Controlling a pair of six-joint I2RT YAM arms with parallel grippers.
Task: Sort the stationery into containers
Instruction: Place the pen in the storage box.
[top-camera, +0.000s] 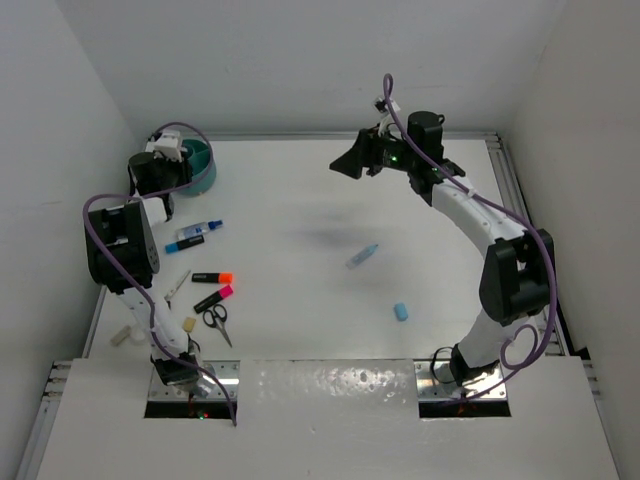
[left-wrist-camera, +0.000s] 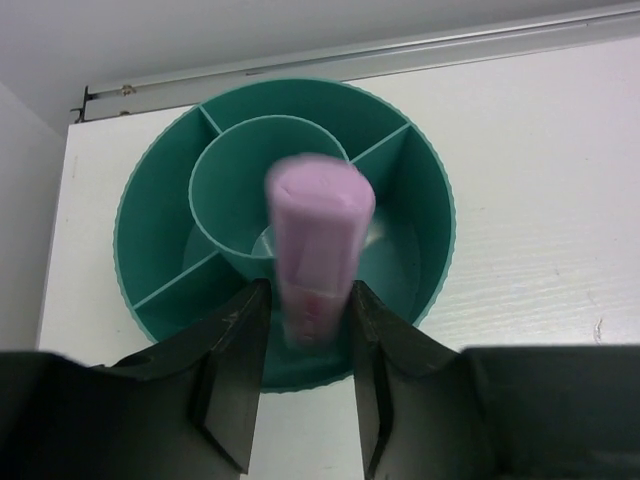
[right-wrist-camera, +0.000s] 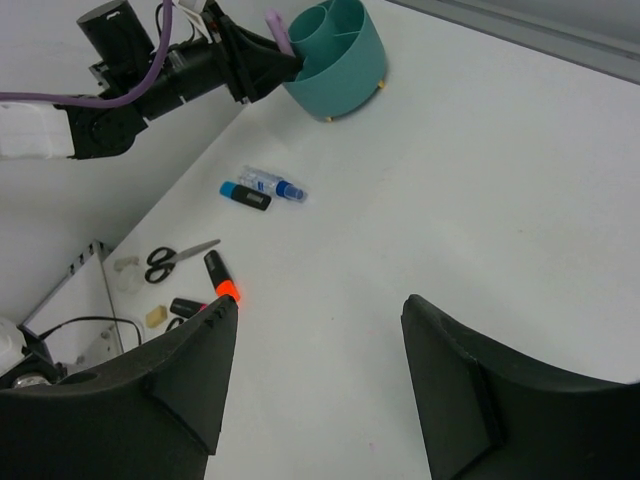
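The left claw (left-wrist-camera: 308, 300) grips a pink marker (left-wrist-camera: 318, 240) between its fingers. It hangs above the divided teal cup (left-wrist-camera: 430, 200), which stands on the white counter (left-wrist-camera: 540, 200) just ahead. The right claw (right-wrist-camera: 318, 305) is partly open and empty over the counter. An orange-and-black marker (right-wrist-camera: 222, 278) lies just beside one finger, with scissors (right-wrist-camera: 170, 260) farther out.

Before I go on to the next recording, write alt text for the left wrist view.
The left gripper holds a pink marker between its two black fingers, over a round teal cup with a central well and divided outer compartments. The cup stands on a white table near a rail at its far edge; the marker looks slightly blurred.
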